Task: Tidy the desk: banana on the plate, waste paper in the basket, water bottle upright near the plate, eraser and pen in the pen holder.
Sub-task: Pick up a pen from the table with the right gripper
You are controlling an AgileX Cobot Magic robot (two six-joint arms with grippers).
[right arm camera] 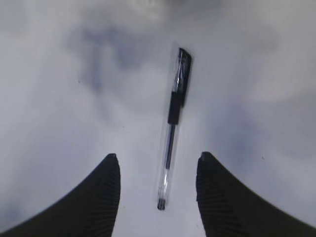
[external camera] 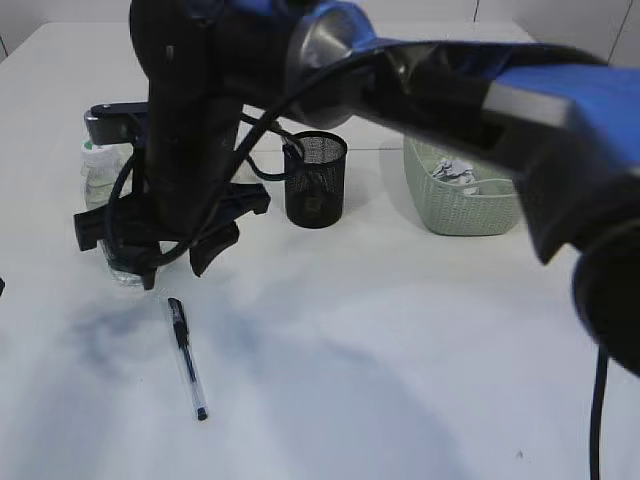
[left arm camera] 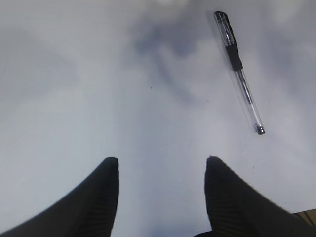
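A clear pen with a black cap and grip [external camera: 186, 358] lies flat on the white table in front of the bottle. In the right wrist view the pen [right arm camera: 174, 113] lies lengthwise between my open right gripper [right arm camera: 155, 158], its rear end nearest the jaws, untouched. In the exterior view the right arm reaches across to the left and its gripper [external camera: 150, 250] hangs open above the table. My left gripper [left arm camera: 162, 160] is open and empty over bare table, with the pen [left arm camera: 239, 69] up to its right. A water bottle [external camera: 100, 170] stands partly hidden behind the arm. Banana, plate and eraser are hidden.
A black mesh pen holder [external camera: 318, 180] stands at centre back. A pale green woven basket [external camera: 470, 215] at the right back holds crumpled paper [external camera: 455, 175]. The right arm's body blocks much of the upper exterior view.
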